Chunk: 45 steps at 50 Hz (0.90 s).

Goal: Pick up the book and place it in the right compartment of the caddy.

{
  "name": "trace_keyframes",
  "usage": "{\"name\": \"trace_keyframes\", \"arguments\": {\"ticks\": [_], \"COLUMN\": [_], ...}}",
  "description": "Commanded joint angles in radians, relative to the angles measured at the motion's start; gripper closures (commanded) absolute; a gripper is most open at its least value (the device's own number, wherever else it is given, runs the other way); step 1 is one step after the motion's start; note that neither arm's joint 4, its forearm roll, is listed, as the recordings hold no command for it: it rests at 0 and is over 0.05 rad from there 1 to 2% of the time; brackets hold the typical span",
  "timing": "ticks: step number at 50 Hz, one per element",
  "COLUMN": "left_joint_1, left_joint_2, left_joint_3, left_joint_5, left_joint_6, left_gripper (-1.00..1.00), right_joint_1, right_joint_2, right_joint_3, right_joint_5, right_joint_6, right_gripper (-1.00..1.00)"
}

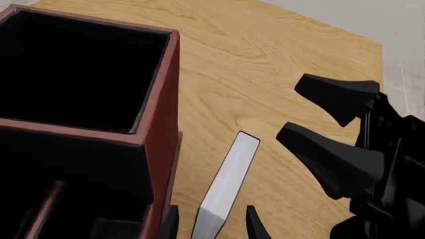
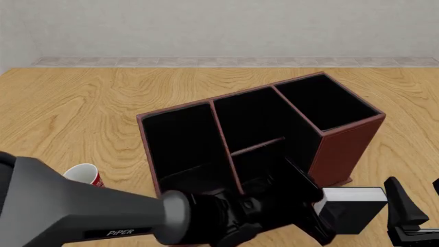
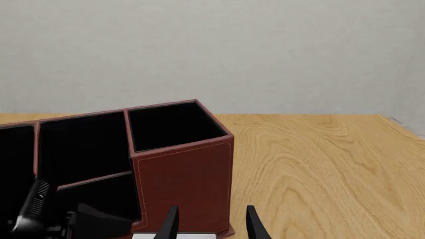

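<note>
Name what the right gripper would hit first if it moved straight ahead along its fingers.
Most likely the right compartment, on its outer wall, straight ahead of the right gripper and its open fingers. The book shows just below that line and might be grazed first; depth is unclear.

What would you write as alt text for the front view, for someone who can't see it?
The left arm reaches across the foreground, its pincer open around a black book with white page edges, just in front of the reddish-brown caddy. The caddy's tall right compartment is empty, a red-and-white mug sits at the left, and the right pincer waits at the lower right edge.
</note>
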Motion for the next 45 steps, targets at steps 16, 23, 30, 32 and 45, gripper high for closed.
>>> {"name": "trace_keyframes", "arguments": {"ticks": [16,23,30,32,45], "left_joint_1": [-0.009,-0.003,-0.009,0.003,-0.006], "left_joint_2": [0.100,0.132,0.149,0.141,0.118], "left_joint_3": [-0.054,-0.073,-0.067,-0.060,-0.048], "left_joint_5": [-0.020,-0.021,-0.044,-0.059,-0.055], "left_joint_6": [-0.020,-0.022,-0.042,-0.046,-0.047], "left_gripper": [-1.00,-1.00,-1.00,1.00,1.00], "right_joint_1": [0.000,0.000,0.000,0.000,0.000], "right_joint_2": [0.000,0.000,0.000,0.000,0.000], "right_joint_3": [0.000,0.000,0.000,0.000,0.000], "right_joint_5": [0.000,0.000,0.000,0.000,0.000], "right_joint_6": [0.000,0.000,0.000,0.000,0.000], "right_gripper": [-1.00,-1.00,-1.00,-1.00,-1.00]}}
